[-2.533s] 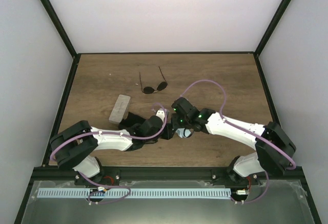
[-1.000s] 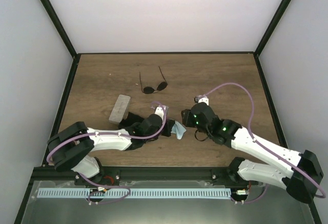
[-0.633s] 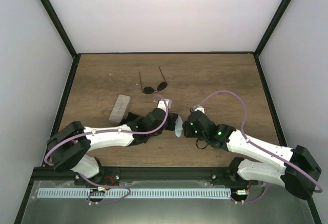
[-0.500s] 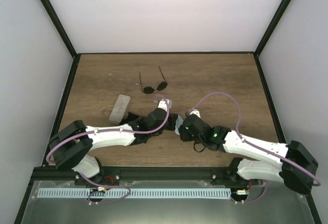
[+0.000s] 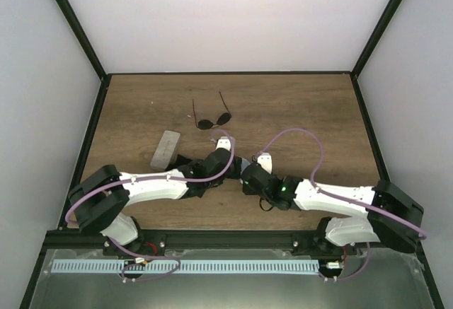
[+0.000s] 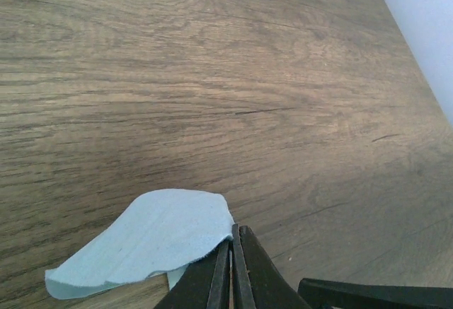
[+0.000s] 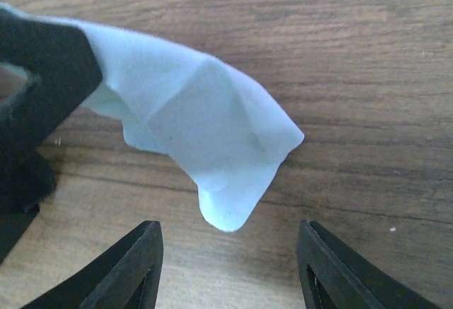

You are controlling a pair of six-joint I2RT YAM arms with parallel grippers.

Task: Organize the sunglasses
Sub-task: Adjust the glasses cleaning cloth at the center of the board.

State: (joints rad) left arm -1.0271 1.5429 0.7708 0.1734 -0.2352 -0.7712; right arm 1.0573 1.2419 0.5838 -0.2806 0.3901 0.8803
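**A:** Where is the pair of thin, dark wire-framed sunglasses point(image 5: 212, 120)?

**B:** On the brown wooden table point(image 5: 304, 111), beyond the grey oblong case point(image 5: 165, 149) and a little to its right, apart from it; nothing touches the pair. It lies unfolded, its two round dark lenses side by side on the edge nearest the case, its long slender arms reaching away toward the far wall and drawing together a little.

**A:** Is that clear in every view?

**B:** Only in the top view; neither wrist camera has the sunglasses or the case in frame.

**A:** What do the wrist cameras give, then?

**B:** A light blue cloth point(image 7: 191, 114), which the top view hides between the two wrists, to the right of the grey case and slightly nearer the arm bases. The left wrist view shows the left gripper point(image 6: 231, 242) with its fingers pressed together on the cloth's edge; the cloth droops leftward from the pinch, with wood grain behind it.

**A:** And the right one?

**B:** The right wrist view shows the right gripper point(image 7: 228, 230) with its jaws spread wide and nothing between them; the cloth's lowest tip hangs near the gap, and neither finger touches it. The cloth is creased into angled folds; the left gripper's black body shows at that picture's left edge, over the cloth's upper corner.

**A:** How do the arms lie by the case?

**B:** The left arm passes just in front of the case, on the side of the arm bases; the right arm comes in from farther right; the wrists almost meet.
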